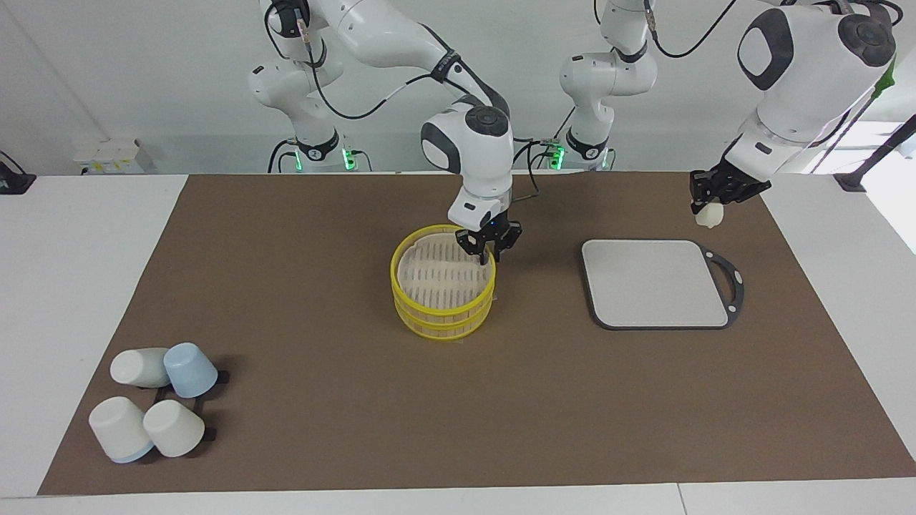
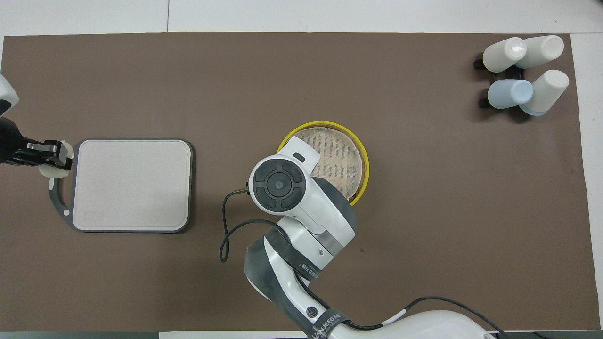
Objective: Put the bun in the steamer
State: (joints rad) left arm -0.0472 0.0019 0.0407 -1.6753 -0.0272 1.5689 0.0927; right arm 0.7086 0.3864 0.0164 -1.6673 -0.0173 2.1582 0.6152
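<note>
The left gripper (image 1: pixel 710 207) hangs in the air over the handle end of the grey board (image 1: pixel 655 282), its fingers closed on the bun (image 1: pixel 708 216), which shows as a cream lump just below the fingertips. The steamer (image 1: pixel 442 286) sits mid-surface, well apart from that gripper, toward the right arm's end past the board. So the bun must travel sideways across the board and then down into the basket; the bun is rounded, with no clear long axis.

The right gripper (image 1: pixel 489 247) is at the steamer's rim on the robots' side, fingers closing on the edge of the lid (image 1: pixel 438 268), which seems to sit on the basket. Judging from this, the lid has to come clear before the bun can go in.

The brown surface (image 1: pixel 322 429) gives ample room; four cups (image 1: pixel 154 411) stand close together at the right arm's end.
</note>
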